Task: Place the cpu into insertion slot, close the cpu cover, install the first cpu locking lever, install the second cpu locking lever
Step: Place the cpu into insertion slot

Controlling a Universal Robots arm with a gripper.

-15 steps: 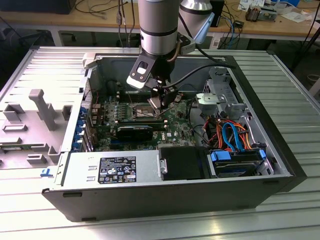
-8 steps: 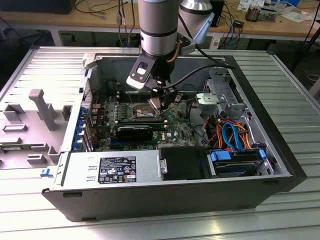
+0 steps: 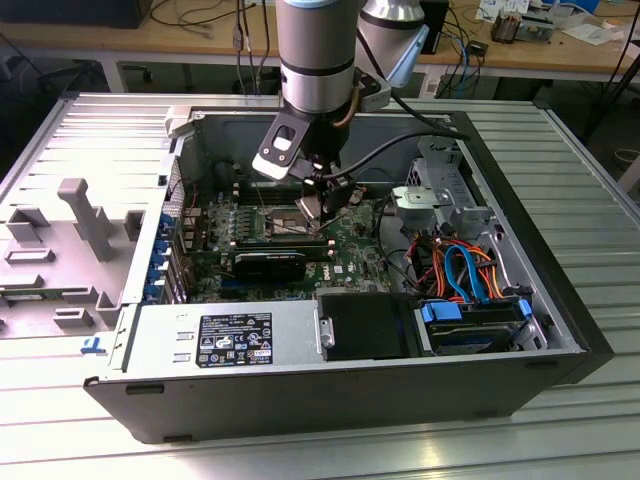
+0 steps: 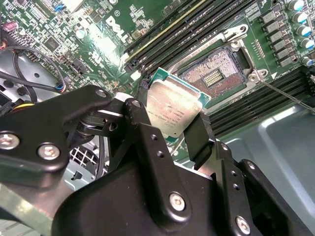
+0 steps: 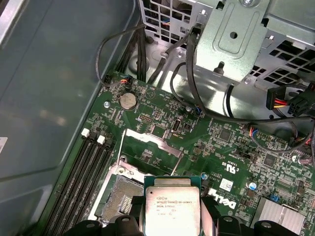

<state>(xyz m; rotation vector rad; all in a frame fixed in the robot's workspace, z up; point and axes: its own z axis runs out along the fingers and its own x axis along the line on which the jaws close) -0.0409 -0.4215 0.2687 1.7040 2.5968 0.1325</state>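
The gripper (image 4: pixel 170 117) pinches the cpu (image 4: pixel 174 108) by its edges, near the insertion slot (image 4: pixel 216 73).

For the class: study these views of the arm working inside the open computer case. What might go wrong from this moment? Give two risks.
1. The gripper pinches the small square silver-topped cpu by its edges alone. A slip might drop it onto the exposed contacts of the square silver-rimmed insertion slot.
2. In both wrist views the cpu appears offset from the insertion slot, not squarely over it. If lowered misaligned, it might bend contacts.

Silver-grey arm (image 3: pixel 315 50), black fingers (image 4: pixel 198 140), silver screws (image 4: pixel 177 200)
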